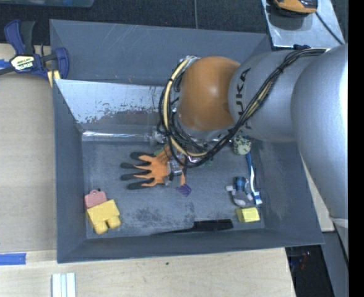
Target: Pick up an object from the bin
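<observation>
Camera view: gripper [174,166] at the right end of an orange-and-black glove [143,166]; the glove lies left-right, black tips pointing left. Gripper spread or pinching: cannot tell.

Yellow block [103,216] (pink piece [95,198] beside)

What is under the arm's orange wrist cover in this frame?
An orange hand-shaped toy with black tips pokes out leftward from beneath the orange cover, beside a small purple piece. The toy's right end is covered.
</observation>
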Motion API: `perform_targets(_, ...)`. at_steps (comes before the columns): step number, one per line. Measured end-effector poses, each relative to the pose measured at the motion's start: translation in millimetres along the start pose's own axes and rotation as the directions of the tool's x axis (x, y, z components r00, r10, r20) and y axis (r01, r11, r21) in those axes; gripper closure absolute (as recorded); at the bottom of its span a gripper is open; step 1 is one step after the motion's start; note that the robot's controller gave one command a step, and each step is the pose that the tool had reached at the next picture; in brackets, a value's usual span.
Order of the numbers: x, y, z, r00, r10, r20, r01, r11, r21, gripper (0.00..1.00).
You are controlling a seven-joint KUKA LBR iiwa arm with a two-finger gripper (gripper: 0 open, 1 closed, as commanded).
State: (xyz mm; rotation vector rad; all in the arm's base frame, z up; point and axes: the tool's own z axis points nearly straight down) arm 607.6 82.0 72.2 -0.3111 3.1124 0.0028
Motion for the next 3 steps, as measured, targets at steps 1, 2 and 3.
perform_targets(1, 2.9, -6.6, -2.1, 0.988, -0.156, 0.003, 0.156, 0.988, 0.001, 1.0)
perform_targets(2, 2.9, -6.6, -2.1, 0.988, -0.155, 0.003, 0.155, 0.988, 0.001, 1.0)
perform_targets(3, 3.4, -6.7, -14.6, 0.988, -0.154, 0.004, 0.154, 0.988, 0.001, 1.0)
